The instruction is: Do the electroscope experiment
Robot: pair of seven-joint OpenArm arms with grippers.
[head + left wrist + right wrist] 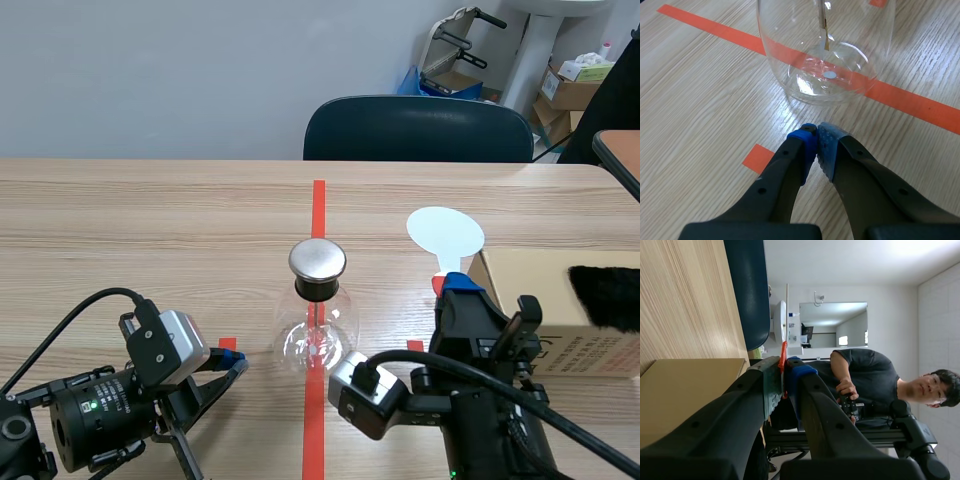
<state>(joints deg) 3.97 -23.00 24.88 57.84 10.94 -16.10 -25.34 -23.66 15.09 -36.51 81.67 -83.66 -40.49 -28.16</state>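
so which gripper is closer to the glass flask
Left. The left gripper is low, just short of the flask's base; the right gripper is off to the other side, clamping the white paddle.

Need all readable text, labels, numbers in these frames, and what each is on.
Nothing legible.
Brown cardboard box at the right, front face: dark print, too small to read.
Black camera barrel on the left arm: tiny markings, blurred.
Cardboard boxes in the background: labels too small.
Glass flask with metal cap, white round disc on red handle: no text.
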